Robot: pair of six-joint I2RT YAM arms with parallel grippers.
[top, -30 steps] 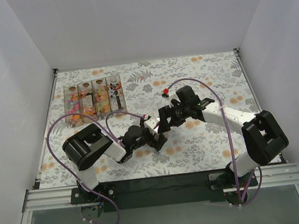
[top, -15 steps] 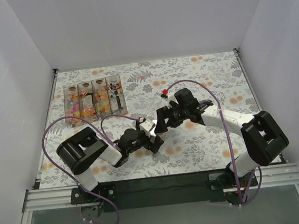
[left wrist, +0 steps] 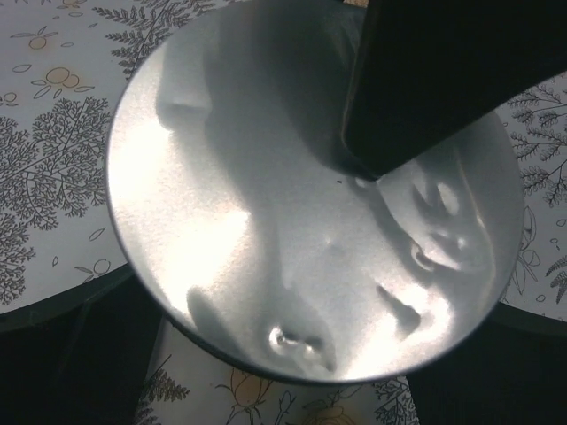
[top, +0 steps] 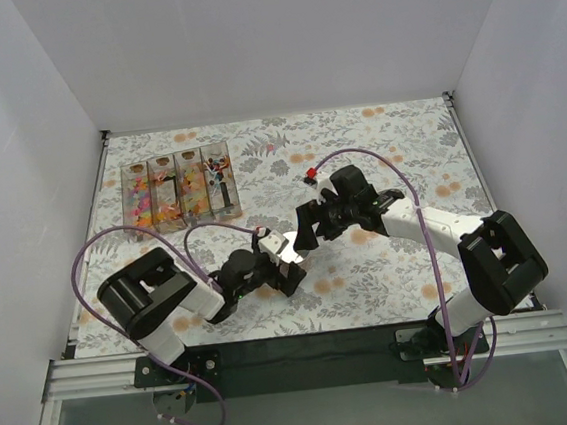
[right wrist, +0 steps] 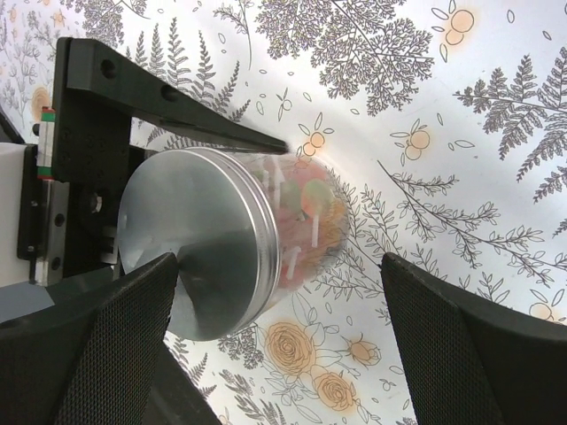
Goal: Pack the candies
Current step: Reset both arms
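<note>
From the top camera, the white flower-printed tablecloth (top: 387, 142) carries a clear plastic compartment box (top: 126, 192) at the far left, with some of the tiny, many-coloured wrapped candies (top: 143, 198) in it. At mid-table the left pincer (top: 286, 260) and right pincer (top: 306, 238) meet nose to nose over the glint of a round, brushed-silver metal lid (top: 289, 246). The left wrist camera is filled by that lid, its face turned to the lens, with a black finger (left wrist: 425, 80) (the right arm's, I judge) touching it at the upper right. The right wrist camera tells most: a clear round jar (right wrist: 306, 221) stands upright with the lid on and more candies packed behind its wall. One black finger of the left pincer lies along the jar's wall with the jaws spread wide. The right pincer is released, its mesh pads (right wrist: 89, 354) standing wide to either side of the lid end. The step in hand looks like backing the open left pincer away from the closed jar. To do it well, keep the pads clear of the lid's rim and draw back squarely. The left should stay wide until it is past the body so the jar cannot tip.
</note>
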